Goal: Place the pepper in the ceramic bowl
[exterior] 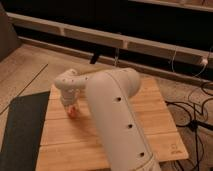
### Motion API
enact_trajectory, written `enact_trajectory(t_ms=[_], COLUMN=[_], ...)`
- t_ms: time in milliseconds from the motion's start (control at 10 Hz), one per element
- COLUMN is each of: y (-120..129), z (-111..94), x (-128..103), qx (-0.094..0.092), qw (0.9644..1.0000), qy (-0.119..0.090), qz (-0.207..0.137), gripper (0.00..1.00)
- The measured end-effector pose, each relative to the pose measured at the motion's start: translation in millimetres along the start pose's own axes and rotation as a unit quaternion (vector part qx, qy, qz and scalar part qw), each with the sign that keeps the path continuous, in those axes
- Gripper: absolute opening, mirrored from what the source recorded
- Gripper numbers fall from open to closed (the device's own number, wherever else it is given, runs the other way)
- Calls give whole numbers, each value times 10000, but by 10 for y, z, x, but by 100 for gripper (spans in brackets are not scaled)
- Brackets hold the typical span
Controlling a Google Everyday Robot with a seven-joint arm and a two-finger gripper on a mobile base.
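My white arm reaches over the wooden table (156, 116) from the near side, and its wide upper link covers the table's middle. The gripper (70, 104) points down over the table's left part. The pepper (73, 111), a small red-orange thing, shows right at the gripper's tip, just above or on the wood. I cannot tell whether it is held or merely touched. The ceramic bowl is not in view; the arm may be hiding it.
A dark mat (20, 131) lies on the floor left of the table. Cables (196, 111) run over the floor at the right. A dark wall with a long pale rail (150, 44) stands behind the table.
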Motion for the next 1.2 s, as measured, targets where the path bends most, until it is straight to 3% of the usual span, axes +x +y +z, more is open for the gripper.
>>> enact_trajectory(t_ms=[100,300,400,700,800,1200], y=[9,80,31,-128,-280,-281], z=[-25,-357,-669,-1241,-1441,-1480], x=[-17,-149,-202,-158,-94,-75], qx=[-6,45,167,362,359,338], qw=[10000,9988,9966,9900,9866,9859], qy=[-68,-481,-800,-1358,-1556,-1592], qz=[15,-36,-37,106,340,382], gripper=[0,0,0,0,0,0])
